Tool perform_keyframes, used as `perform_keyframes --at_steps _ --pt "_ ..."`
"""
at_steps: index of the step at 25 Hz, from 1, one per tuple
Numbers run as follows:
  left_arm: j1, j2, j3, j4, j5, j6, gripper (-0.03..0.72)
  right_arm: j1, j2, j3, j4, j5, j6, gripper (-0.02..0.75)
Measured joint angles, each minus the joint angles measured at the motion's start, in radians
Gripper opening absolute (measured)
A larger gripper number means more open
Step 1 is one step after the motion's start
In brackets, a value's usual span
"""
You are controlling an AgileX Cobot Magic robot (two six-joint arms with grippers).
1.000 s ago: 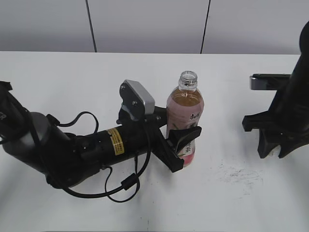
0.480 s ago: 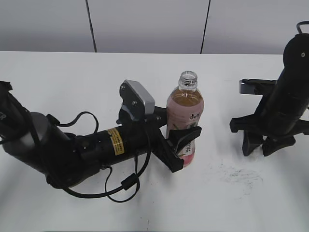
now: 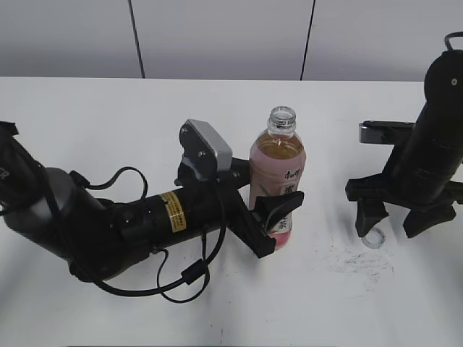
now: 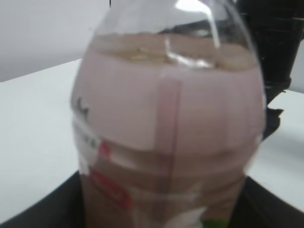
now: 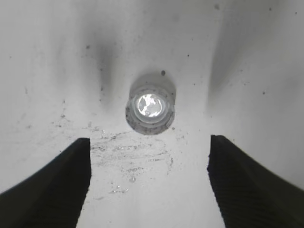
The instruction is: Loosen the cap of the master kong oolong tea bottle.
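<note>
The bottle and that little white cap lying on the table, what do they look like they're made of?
The bottle looks like thin clear plastic: the amber tea shows through, highlights glint on its shoulder, and a pink wrap label covers the middle. The cap seems to be white plastic, glossy on top; its side is too blurred to read. The table looks matte white, scuffed with grey marks.

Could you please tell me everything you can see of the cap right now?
The cap is a small, round, white plastic piece, off the bottle, whose neck stands open. It lies on the white table to the bottle's right, under the right gripper, whose open fingers stand apart from it on either side. Its top looks shiny in the right wrist view; nothing but the table touches it.
</note>
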Motion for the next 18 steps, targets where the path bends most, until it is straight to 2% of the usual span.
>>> perform_keyframes --at_steps 11,18 --pt "0.039 -0.027 0.096 -0.002 -0.021 0.000 0.496 0.000 0.000 0.000 0.001 0.032 0.000 0.577" --pt "0.089 -0.119 0.234 -0.007 -0.022 0.000 0.501 0.000 -0.051 0.000 0.003 0.061 0.000 0.577"
